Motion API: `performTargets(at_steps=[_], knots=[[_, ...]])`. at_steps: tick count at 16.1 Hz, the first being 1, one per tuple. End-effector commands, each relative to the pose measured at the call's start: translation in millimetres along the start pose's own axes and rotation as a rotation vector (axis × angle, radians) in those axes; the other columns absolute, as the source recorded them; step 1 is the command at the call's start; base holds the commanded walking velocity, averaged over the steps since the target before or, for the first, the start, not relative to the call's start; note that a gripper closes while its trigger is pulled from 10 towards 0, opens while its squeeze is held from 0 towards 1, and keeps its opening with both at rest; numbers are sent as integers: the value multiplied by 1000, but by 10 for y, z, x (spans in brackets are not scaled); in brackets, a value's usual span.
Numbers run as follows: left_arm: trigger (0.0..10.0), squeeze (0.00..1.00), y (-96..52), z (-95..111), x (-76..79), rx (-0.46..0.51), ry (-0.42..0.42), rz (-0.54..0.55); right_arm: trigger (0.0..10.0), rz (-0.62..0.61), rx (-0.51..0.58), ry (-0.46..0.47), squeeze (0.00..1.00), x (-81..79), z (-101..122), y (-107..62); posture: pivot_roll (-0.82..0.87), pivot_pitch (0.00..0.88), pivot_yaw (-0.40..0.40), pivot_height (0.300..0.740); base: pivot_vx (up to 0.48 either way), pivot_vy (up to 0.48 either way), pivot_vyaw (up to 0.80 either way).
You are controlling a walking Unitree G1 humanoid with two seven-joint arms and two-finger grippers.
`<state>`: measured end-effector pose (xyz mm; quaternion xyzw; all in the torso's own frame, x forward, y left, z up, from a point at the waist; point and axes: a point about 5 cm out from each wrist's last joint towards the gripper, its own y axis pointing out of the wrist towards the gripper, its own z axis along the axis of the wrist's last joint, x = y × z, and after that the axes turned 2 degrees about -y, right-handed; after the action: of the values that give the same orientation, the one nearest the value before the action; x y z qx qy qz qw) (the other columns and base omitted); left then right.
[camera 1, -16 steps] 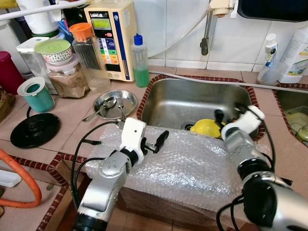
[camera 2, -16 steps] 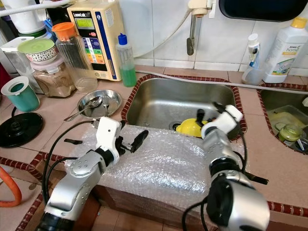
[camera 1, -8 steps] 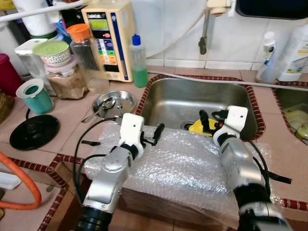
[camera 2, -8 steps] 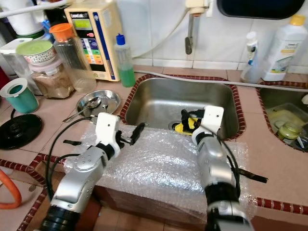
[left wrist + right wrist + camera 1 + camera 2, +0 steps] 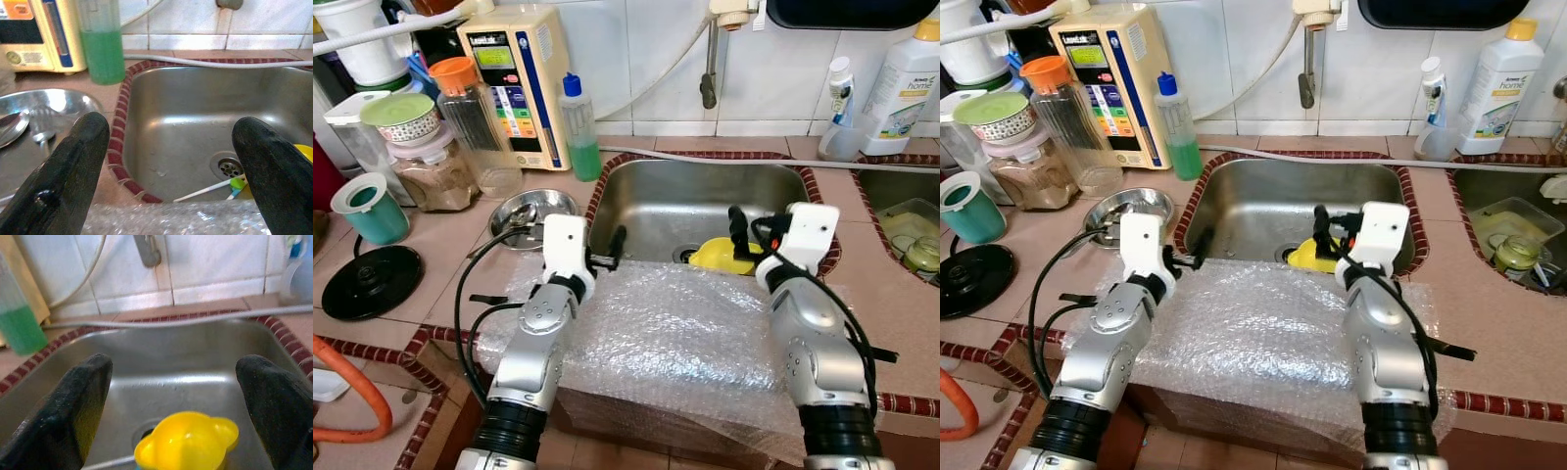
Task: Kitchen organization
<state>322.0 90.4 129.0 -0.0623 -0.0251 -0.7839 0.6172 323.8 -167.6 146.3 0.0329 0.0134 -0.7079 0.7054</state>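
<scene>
A yellow plastic cup (image 5: 188,445) lies open side up by the drain of the steel sink (image 5: 705,196), with a white stick with a green tip (image 5: 210,186) next to it. My right gripper (image 5: 176,401) hovers open over the sink's front edge, its fingers (image 5: 736,223) just above and on either side of the cup. At the sink's left front corner my left gripper (image 5: 171,166) is open and holds nothing; one finger (image 5: 616,243) is over the red rim. Both forearms rest over a sheet of bubble wrap (image 5: 675,333) draped on the counter's front.
Left of the sink sit a steel plate with spoons (image 5: 530,208), a green liquid bottle (image 5: 579,122), a water purifier (image 5: 514,73), jars, a teal cup (image 5: 367,206) and a black lid (image 5: 372,279). White bottles (image 5: 906,73) and a second basin (image 5: 911,225) are on the right.
The camera has shifted. My right gripper swung from the sink's right side to over the yellow cup. My left gripper moved forward from the bubble wrap to the sink's left rim.
</scene>
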Motion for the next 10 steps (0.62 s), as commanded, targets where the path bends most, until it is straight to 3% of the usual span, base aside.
performTargets(at_steps=[1, 8, 9, 10], knots=[[10000, 0, 20, 18, -10, 10, 0, 13, 10000, 20, 5, -4, 1000, -36, 53, -17, -110, 0, 123, 740, 0, 0, 0], [10000, 0, 44, 67, -23, 40, 5, 42, 10000, 37, -5, -10, 1000, -55, 62, -49, -98, 0, 124, 740, 0, 0, 0], [10000, 0, 42, 137, -237, 83, 19, 166, 10000, 125, 10, 21, 1000, -242, 81, -133, -110, 0, 109, 740, 0, 0, 0], [10000, 0, 29, 157, -367, 101, 44, 220, 10000, 189, 4, 45, 1000, -382, 88, -240, -119, 0, 114, 740, 0, 0, 0]])
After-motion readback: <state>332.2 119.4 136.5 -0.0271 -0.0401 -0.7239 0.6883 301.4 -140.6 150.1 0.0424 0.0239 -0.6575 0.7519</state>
